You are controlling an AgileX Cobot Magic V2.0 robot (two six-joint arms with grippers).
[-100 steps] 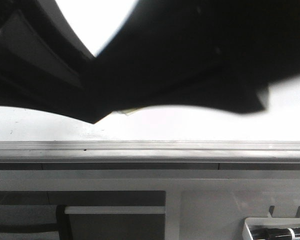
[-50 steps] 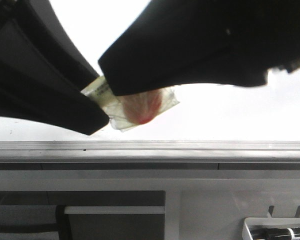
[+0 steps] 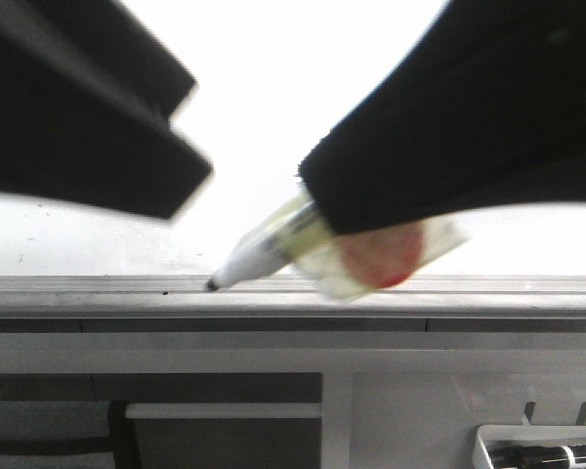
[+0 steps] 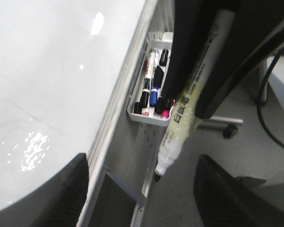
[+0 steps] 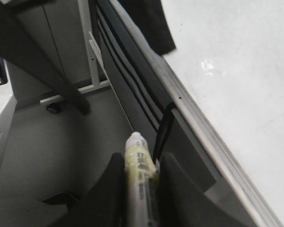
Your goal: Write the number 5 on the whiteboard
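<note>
- While your right gripper (image 5: 139,177) clamps the pen (image 3: 273,246) in its jaws, the tip hangs over the whiteboard (image 3: 273,98) edge strip, not on the white.
- You see no number 5 on the board parts in view, so the writing looks not yet begun.
- Your left gripper (image 4: 137,189) is spread, holding nothing.
- You'd next bring the tip onto the board.

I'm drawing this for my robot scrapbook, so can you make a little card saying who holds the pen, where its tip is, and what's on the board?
Pen: white marker pen with black tip
Holder: right gripper, shut on it
Left gripper: open, empty
Tip: by the grey edge strip of the glossy whiteboard
Writing: none visible
</note>
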